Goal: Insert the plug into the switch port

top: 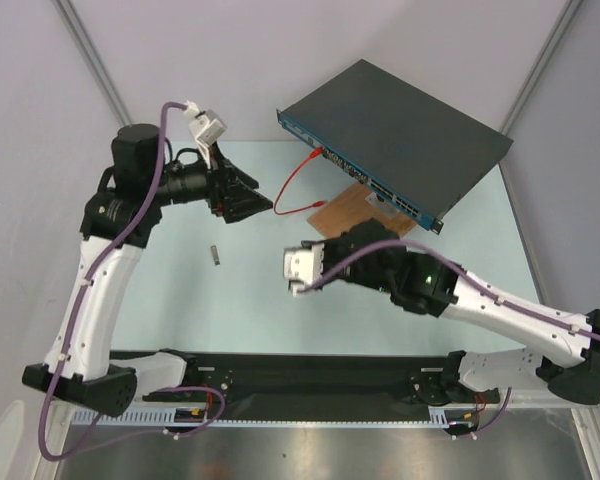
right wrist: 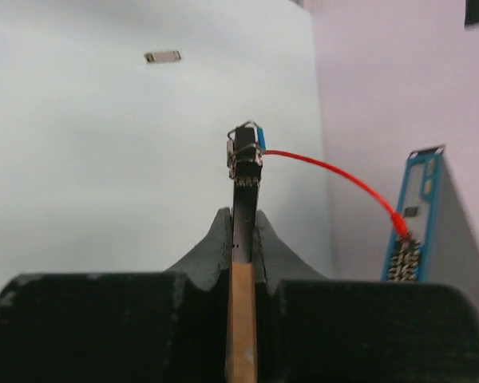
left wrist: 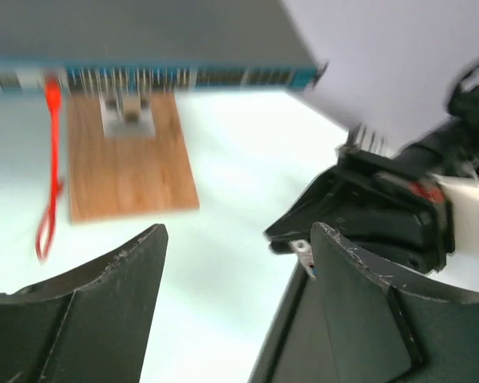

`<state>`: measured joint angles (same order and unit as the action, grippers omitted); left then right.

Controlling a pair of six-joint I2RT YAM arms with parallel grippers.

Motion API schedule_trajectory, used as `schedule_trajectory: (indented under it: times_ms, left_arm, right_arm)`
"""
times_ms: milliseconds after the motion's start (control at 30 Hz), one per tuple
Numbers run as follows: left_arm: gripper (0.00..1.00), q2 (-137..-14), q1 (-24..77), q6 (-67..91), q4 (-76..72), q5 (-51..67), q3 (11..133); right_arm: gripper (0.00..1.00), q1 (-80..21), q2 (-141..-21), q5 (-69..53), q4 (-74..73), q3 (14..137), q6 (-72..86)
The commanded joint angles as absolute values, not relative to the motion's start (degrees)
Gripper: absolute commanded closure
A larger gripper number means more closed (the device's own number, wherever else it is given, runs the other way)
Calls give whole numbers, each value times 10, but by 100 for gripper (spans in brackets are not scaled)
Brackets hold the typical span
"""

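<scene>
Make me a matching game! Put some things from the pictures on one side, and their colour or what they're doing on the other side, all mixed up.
Things:
1. cable
2. board
3. left end effector
4. right end effector

Matches:
A. open, holding nothing
B. red
C. shut on the plug
D. brown

Pairs: 1-B, 2-D, 3-A, 4-C
</scene>
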<state>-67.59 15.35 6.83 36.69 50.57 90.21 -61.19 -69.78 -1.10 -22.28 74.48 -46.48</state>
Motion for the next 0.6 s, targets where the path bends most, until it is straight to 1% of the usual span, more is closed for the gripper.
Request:
schedule_trajectory:
  times_ms: [0, 133, 233, 367, 400, 467, 567]
  left_arm:
    - [24, -733, 151, -81, 629, 504, 957]
    - [23, -770, 165, -139, 735, 494, 1011]
    - [19, -774, 196, -163, 786, 463, 1010]
    - [16, -762, 235, -149, 768, 431, 980]
    - [16, -758, 255, -139, 757, 395, 970]
    - [18, -748, 286, -131, 724, 353, 940]
    - [23, -747, 313, -114, 686, 309, 919]
  right_arm:
    - [100, -669, -664, 158, -137, 667, -656]
    - [100, -700, -646, 228, -23, 569, -742]
    - [100, -715, -645, 265, 145, 502, -820]
    - [100, -720, -653, 272, 282, 434, -902]
    - [100, -720, -662, 272, 305, 425, -916]
    - [100, -722, -672, 273, 368, 404, -944]
    - [100, -723, -685, 275, 395, 400, -957]
